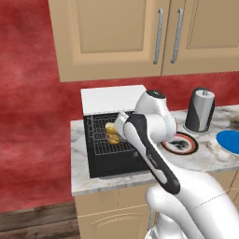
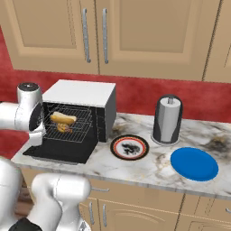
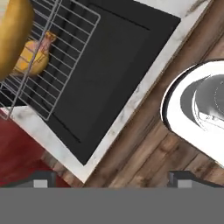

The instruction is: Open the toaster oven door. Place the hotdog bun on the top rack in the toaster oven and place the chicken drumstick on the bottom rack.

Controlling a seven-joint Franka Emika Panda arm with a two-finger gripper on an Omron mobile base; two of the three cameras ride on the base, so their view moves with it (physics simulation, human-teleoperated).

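The claw [image 3: 112, 178] hangs released over the lowered toaster oven door [image 3: 105, 74]. Beyond it, two racks hold one hotdog bun [image 2: 63, 118] above and one chicken drumstick [image 3: 33, 57] below.

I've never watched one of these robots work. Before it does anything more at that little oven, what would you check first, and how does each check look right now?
1. toaster oven door is folded down flat on the counter: ok.
2. hotdog bun lies on the top rack: ok.
3. chicken drumstick lies on the bottom rack, under the bun: ok.
4. gripper is open and carries nothing: ok.
5. Gripper is out of the oven, aimed past the door's edge at the floor: ok.
6. Arm has free room to draw back past the plate: cannot tell.
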